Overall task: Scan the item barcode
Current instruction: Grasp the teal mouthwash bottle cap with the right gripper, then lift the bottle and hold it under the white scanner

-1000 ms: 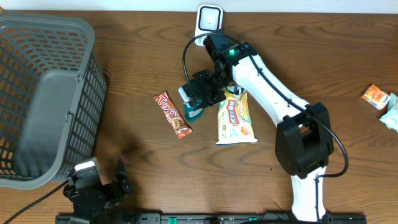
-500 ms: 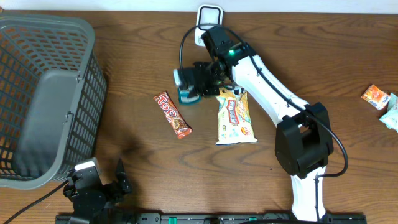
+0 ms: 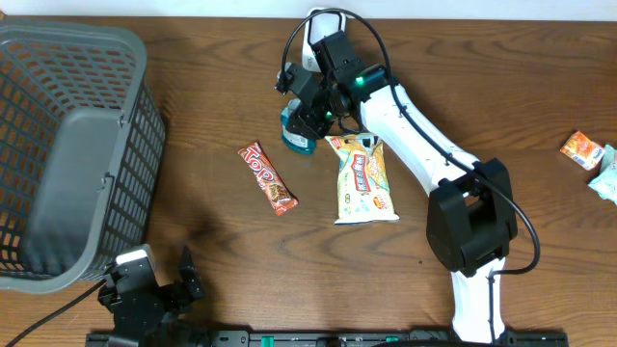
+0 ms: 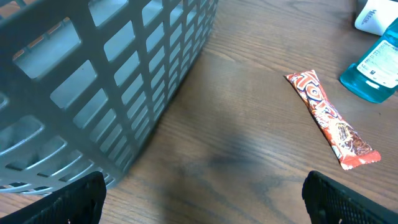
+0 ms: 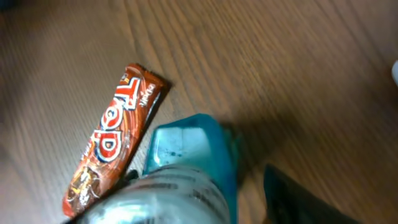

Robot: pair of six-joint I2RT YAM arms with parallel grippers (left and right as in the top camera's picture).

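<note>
Right claw right over bottle; open, not holding it; how far open and whether still moving cannot be told. Bottle near scanner, on basket side, long axis roughly toward it. Left claw wide open, empty, well apart.

Left side: the basket fills the far-left corner of the table, and its mesh wall blocks any sideways pass there. Between that wall and the candy bar runs a bare strip of wood. It lies open to my left gripper, whose fingers stand wide apart at the near edge.

Centre: the candy bar, blue bottle and snack bag lie close together, with only narrow gaps between them. My right arm crosses above the snack bag's far end and covers part of the scanner at the far edge.

Right side: bare wood runs as far as the small packets at the right edge.
</note>
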